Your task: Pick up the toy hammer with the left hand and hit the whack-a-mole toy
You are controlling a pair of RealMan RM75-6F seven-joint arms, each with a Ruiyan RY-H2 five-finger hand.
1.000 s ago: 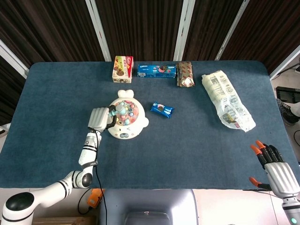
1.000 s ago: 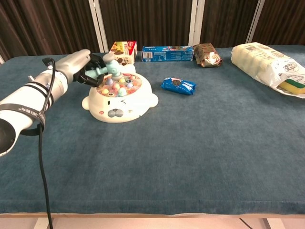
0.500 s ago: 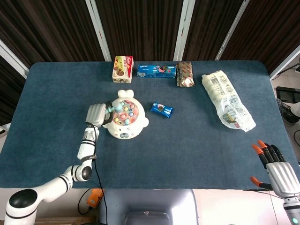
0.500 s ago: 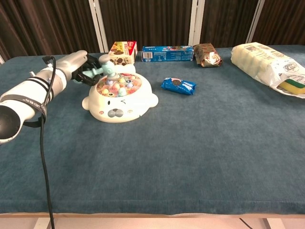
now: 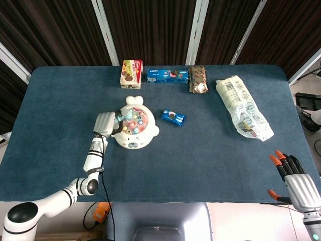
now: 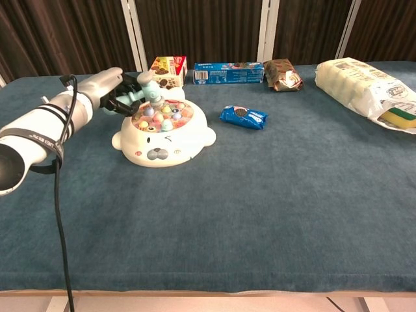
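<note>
Pale teal toy hammer (image 6: 147,91) (small)

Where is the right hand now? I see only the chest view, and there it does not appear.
Observer: The head view shows the right hand at the near right corner of the table, over its top, fingers spread, holding nothing.
Operator: In my view the bread bag is cut at the frame edge. Is something beyond it?
Observer: No. In the head view the bread bag ends on bare cloth, well inside the right edge.
Operator: Does the left hand hide something behind it?
Observer: From above, only cloth lies left of the left hand, which holds the toy hammer over the whack-a-mole toy.
</note>
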